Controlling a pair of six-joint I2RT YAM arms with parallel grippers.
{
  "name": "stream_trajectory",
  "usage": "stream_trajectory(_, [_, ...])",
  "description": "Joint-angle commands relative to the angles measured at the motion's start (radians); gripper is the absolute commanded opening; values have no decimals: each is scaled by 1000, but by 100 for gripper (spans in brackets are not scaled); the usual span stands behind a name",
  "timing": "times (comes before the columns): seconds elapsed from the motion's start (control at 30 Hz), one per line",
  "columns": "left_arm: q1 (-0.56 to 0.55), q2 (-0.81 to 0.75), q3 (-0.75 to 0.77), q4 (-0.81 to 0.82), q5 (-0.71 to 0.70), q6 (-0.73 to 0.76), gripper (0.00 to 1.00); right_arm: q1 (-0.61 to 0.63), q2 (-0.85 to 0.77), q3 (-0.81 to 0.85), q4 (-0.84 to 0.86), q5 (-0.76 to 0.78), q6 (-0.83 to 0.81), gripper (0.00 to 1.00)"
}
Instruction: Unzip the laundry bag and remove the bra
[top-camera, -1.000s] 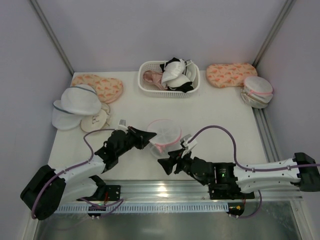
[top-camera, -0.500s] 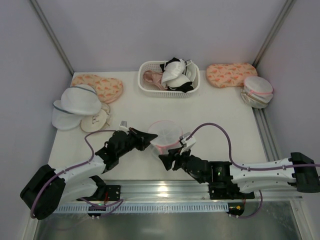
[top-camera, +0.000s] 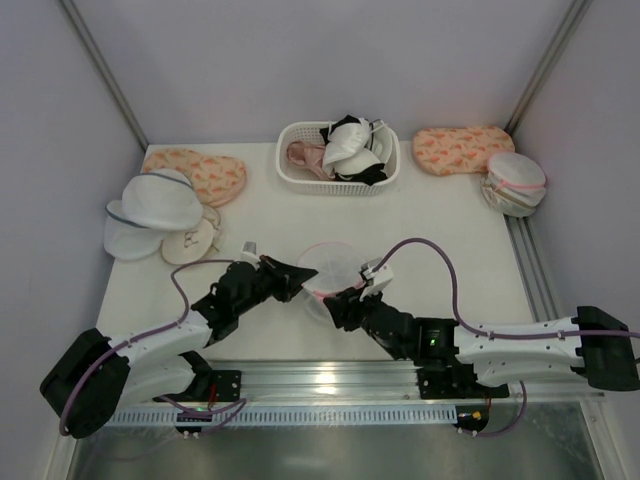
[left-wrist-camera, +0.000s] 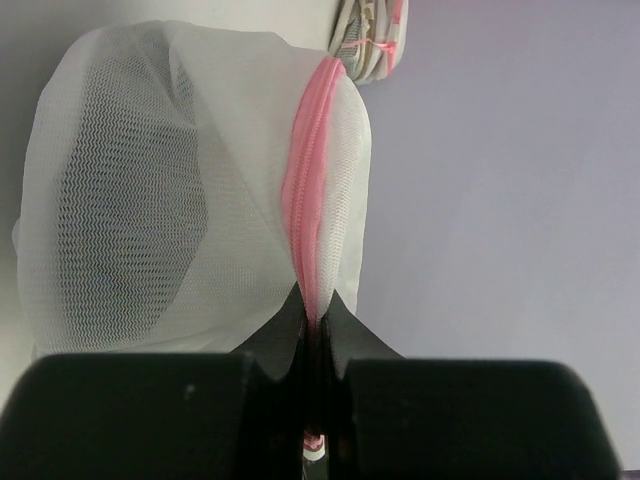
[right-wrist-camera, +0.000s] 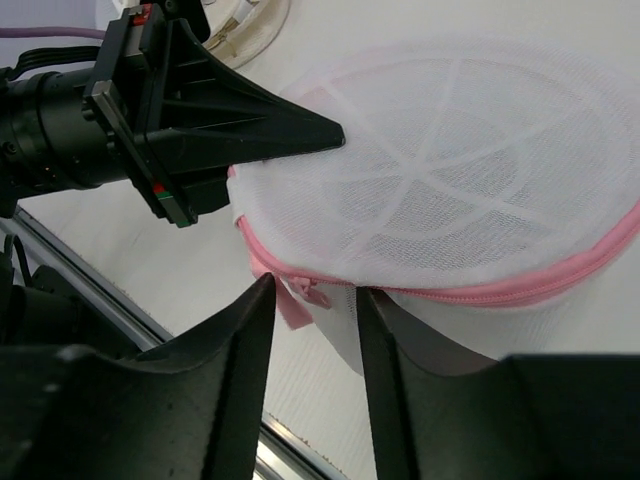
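The laundry bag, round white mesh with a pink zipper rim, sits mid-table near the front. My left gripper is shut on its pink rim at the left side; the left wrist view shows the pink rim pinched between the closed jaws. My right gripper is open at the bag's near edge. In the right wrist view its fingers stand either side of the pink zipper pull, not closed on it. The zipper looks closed. The bra is hidden.
A white basket of bras stands at the back centre. White mesh domes with grey-blue rims lie at the left. Patterned pouches lie at the back, another pink-rimmed bag at the right. A metal rail runs along the front.
My right gripper has moved slightly forward up to the bag's near edge, its open fingers now round the zipper pull. The left gripper keeps its hold; the bag shifted slightly.
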Motion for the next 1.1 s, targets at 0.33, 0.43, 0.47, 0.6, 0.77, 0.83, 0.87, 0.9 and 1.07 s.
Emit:
stream_trajectory(0.33, [-12,7,3,51,-6,38,0,-27,-34,55,-76,7,47,4])
stream_trajectory(0.43, [-6,13,3,27,0,99,0,-27,-69,90,-266,13,85,4])
stream_trajectory(0.47, [-1,22,8,13,6,113,0,-27,-74,101,-360,16,93,4])
stream_trajectory(0.6, [43,70,13,13,95,173,0,-27,-71,176,-576,34,136,4])
stream_trajectory(0.77, [107,130,62,-20,195,297,0,-27,4,259,-850,96,215,4])
stream_trajectory(0.83, [123,145,98,-54,215,340,0,-27,32,305,-936,129,260,4])
stream_trajectory(0.87, [141,150,111,-82,233,377,0,-29,58,331,-1008,157,301,4])
stream_trajectory(0.9, [158,157,129,-85,264,414,0,-27,80,346,-1059,182,330,4])
stream_trajectory(1.07, [209,235,271,-151,380,546,0,-35,129,368,-1148,228,387,4])
